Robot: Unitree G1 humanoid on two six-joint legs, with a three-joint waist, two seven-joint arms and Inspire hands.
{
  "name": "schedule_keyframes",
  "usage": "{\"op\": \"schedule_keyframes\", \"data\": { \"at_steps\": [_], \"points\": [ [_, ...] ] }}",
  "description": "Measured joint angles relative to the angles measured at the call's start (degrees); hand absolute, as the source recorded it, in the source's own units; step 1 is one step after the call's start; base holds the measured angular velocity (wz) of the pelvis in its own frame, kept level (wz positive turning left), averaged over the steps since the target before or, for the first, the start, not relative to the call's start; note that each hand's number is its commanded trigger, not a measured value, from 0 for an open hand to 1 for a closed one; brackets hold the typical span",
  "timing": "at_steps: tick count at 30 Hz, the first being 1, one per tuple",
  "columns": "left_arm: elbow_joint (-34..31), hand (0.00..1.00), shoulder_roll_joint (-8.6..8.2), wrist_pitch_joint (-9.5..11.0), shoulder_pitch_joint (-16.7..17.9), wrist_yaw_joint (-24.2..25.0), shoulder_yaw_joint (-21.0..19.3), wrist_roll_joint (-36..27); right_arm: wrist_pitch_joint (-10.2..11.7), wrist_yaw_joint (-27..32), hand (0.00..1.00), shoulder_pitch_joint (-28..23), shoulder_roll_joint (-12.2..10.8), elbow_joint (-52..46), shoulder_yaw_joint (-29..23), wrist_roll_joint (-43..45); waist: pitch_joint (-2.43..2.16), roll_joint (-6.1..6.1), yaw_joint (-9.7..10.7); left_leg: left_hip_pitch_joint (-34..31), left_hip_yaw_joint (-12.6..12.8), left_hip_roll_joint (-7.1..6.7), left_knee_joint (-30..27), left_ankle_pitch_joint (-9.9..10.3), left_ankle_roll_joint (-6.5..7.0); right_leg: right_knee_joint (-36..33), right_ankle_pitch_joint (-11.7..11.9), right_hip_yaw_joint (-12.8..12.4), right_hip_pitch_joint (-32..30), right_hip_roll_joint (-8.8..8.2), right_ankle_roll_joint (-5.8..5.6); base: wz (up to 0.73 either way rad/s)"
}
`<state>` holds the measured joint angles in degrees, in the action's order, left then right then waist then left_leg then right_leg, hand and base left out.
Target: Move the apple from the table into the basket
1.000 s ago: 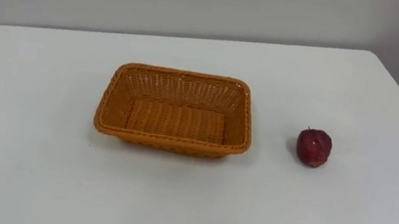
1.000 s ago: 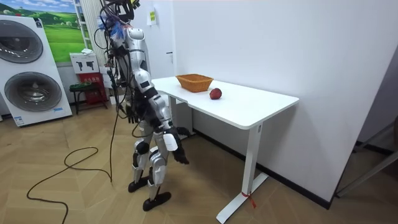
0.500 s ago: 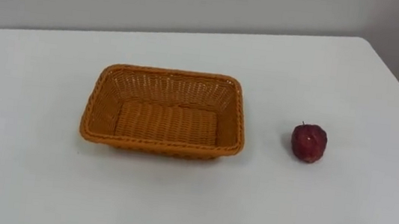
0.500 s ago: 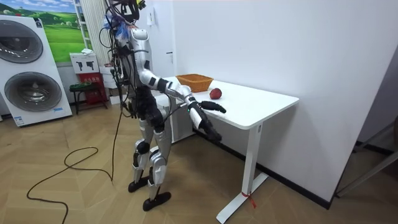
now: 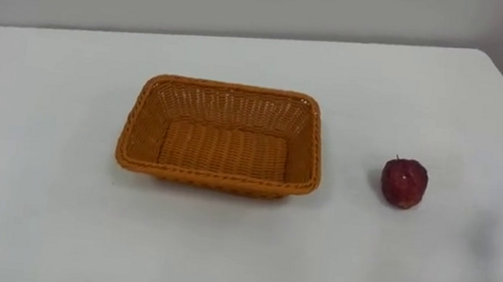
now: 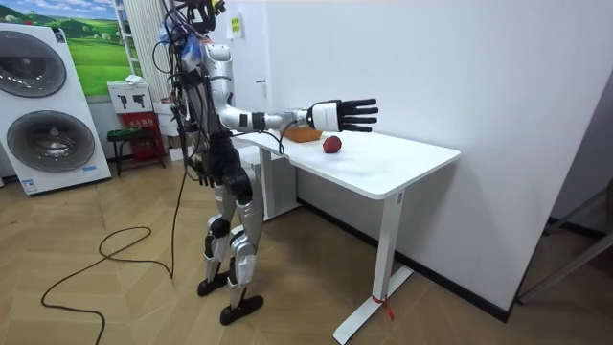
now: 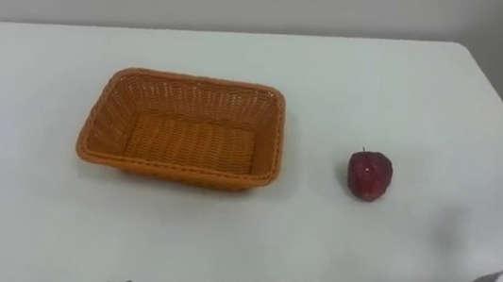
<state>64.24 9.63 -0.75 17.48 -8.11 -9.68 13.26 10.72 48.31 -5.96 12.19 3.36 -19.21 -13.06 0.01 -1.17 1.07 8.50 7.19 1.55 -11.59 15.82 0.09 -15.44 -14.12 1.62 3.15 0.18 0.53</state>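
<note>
apple (image 5: 403, 183) rests on the white table (image 5: 34, 211), well right of the wicker basket (image 5: 222, 136); right hand (image 6: 343, 114), fingers spread wide, empty, raised near the basket.

Basket (image 6: 305, 136) partly behind right hand (image 6: 333, 115)

The robot is showing silver-grey shells over black joints on its trunk and legs, with dark cables bunching behind its head and shoulders. Its right hand (image 6: 345, 114) is showing black fingers beyond a white back.
</note>
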Motion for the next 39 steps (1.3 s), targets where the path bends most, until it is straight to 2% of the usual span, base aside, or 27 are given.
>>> {"op": "schedule_keyframes", "data": {
  "at_steps": [8,10,14,17,22,27,34,39],
  "points": [
    [-0.13,0.0,0.2,0.49,-0.03,0.38,1.58,-0.05,-0.21,-12.13,0.0,-1.47,0.19,1.97,8.34,2.1,0.17,-0.31,-0.26,0.19,-0.13,0.17,0.29,-0.01,0.0,1.76,0.65,0.18,0.97,0.14,-0.05,0.0],
    [-0.23,0.0,0.39,0.74,-0.23,0.39,2.03,-0.04,-0.43,-14.83,0.0,-1.49,0.28,3.87,9.81,2.1,0.09,-0.38,-0.31,0.19,-0.15,0.17,0.32,-0.01,0.01,1.81,0.67,0.15,0.96,0.15,-0.05,0.0],
    [-0.39,0.0,0.53,1.13,-0.26,0.51,3.26,-0.02,-0.85,-19.46,0.0,-1.5,0.37,5.73,11.83,2.09,0.4,-0.89,-0.94,0.17,-0.17,0.12,0.43,-0.01,0.01,1.94,0.73,0.07,0.94,0.13,-0.12,0.0],
    [-0.4,0.0,0.72,1.14,-0.52,1.24,3.27,-0.02,-0.84,-21.91,0.0,-1.45,0.52,5.73,12.22,2.09,0.37,-1.22,-1.63,0.21,-0.3,0.12,0.48,-0.01,0.01,1.97,0.74,0.1,1.05,0.13,-0.13,0.0],
    [-0.41,0.0,0.73,1.14,-0.49,1.57,3.26,0.34,-0.83,-25.61,0.0,-1.4,1.22,6.26,13.56,2.1,0.41,-1.24,-1.83,0.77,-1.18,0.03,0.82,-0.01,0.01,2.98,0.89,0.33,2.48,0.15,-0.2,0.06],
    [-0.79,0.0,0.74,1.14,-0.58,2.18,3.23,1.02,-0.84,-28.16,0.0,-1.4,1.34,7.25,13.94,2.12,0.42,-1.17,-2.97,0.99,-1.24,0.02,0.83,-0.01,0.01,3.83,1.07,0.44,2.92,0.13,-0.24,0.0],
    [-0.76,0.0,0.98,1.11,-1.09,2.74,3.25,1.0,-1.25,-31.5,0.0,-1.39,1.66,11.31,17.58,2.21,0.38,-1.26,-3.05,1.06,-1.31,0.02,0.86,-0.01,0.0,3.9,1.08,0.65,3.33,0.07,-0.22,0.0],
    [-0.82,0.0,1.31,1.12,-1.09,4.38,3.16,1.0,-1.54,-33.09,0.0,-1.39,1.74,11.57,17.96,2.46,0.35,-1.32,-3.09,1.05,-1.35,0.02,0.86,-0.01,0.0,4.21,1.1,0.79,3.52,0.08,-0.22,0.01]
  ]
}}
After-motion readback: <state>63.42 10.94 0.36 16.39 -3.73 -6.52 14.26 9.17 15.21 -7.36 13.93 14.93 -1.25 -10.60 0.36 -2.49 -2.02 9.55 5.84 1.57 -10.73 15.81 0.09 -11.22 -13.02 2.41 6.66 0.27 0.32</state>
